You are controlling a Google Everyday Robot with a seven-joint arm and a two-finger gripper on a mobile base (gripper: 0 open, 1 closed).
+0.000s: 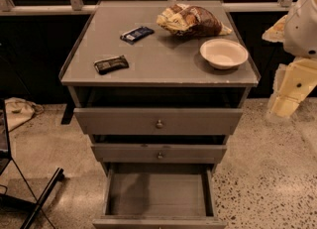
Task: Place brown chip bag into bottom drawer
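Note:
The brown chip bag (190, 21) lies crinkled on its side at the back right of the grey cabinet top (163, 59), just behind a white bowl (224, 53). The bottom drawer (157, 193) is pulled out and shows a bare grey floor with nothing in it. My arm comes in at the right edge. The cream-coloured gripper (288, 96) hangs beside the cabinet's right side, above the level of the top. It is well apart from the bag and holds nothing that I can see.
A blue snack bar (136, 34) and a dark snack bar (111, 64) lie on the left half of the top. The two knobbed upper drawers (158, 121) stand slightly out. Black stand legs (34, 198) and a cloth heap (17, 111) are on the floor at left.

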